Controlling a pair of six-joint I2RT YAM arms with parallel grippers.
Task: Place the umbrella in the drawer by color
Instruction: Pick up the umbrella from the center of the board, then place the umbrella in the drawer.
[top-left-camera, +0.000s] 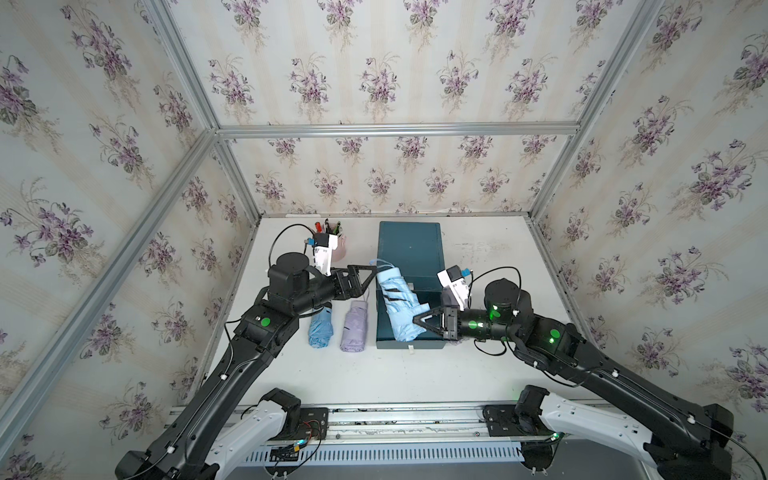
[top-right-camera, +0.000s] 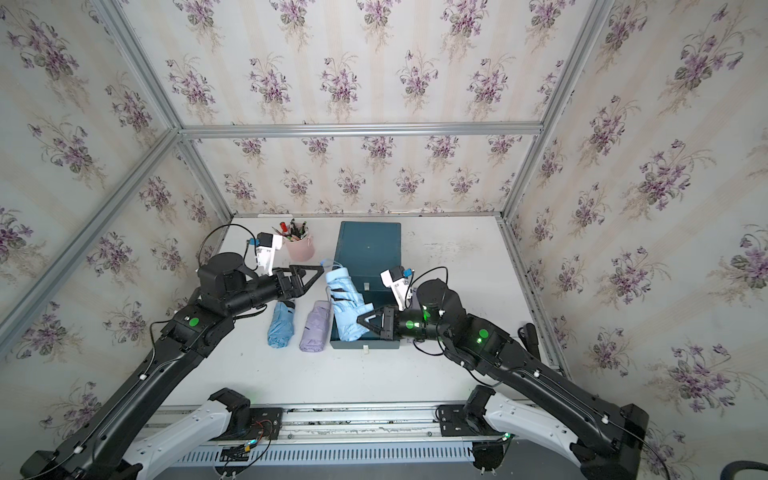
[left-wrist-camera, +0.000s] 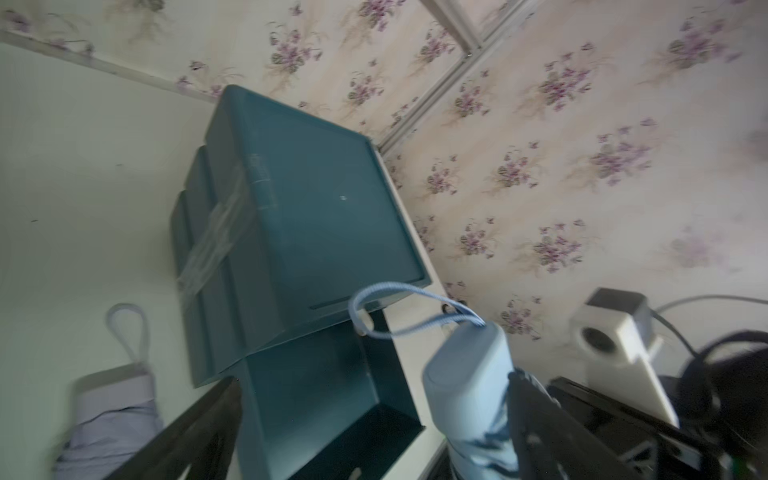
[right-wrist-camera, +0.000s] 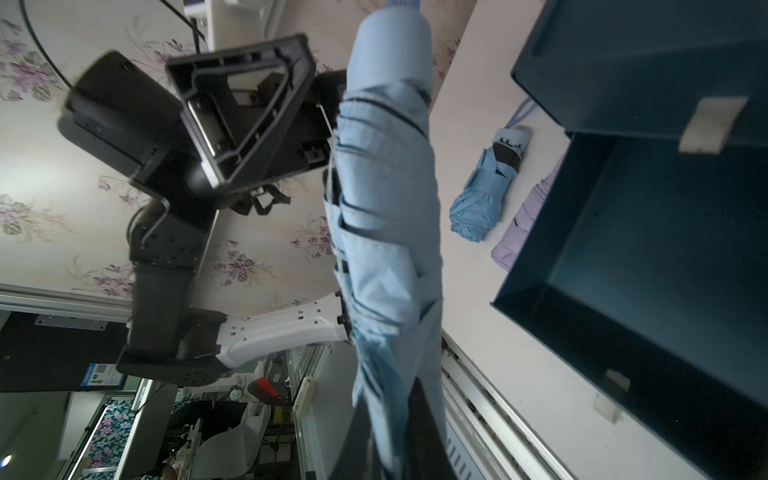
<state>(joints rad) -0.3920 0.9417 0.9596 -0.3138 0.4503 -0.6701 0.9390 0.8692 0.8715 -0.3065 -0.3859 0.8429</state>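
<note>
The lilac umbrella (left-wrist-camera: 112, 419) is blurred and cut off by the left wrist view's edge.

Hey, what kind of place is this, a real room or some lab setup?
Probably a lab cell dressed as a home room: floral wallpaper hangs on a bare aluminium frame, and a teal drawer unit stands on a white table.

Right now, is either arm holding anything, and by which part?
The right gripper is shut on the raised light blue umbrella, gripping its fabric end, opposite the handle. The left gripper is open beside the handle, holding nothing.
</note>
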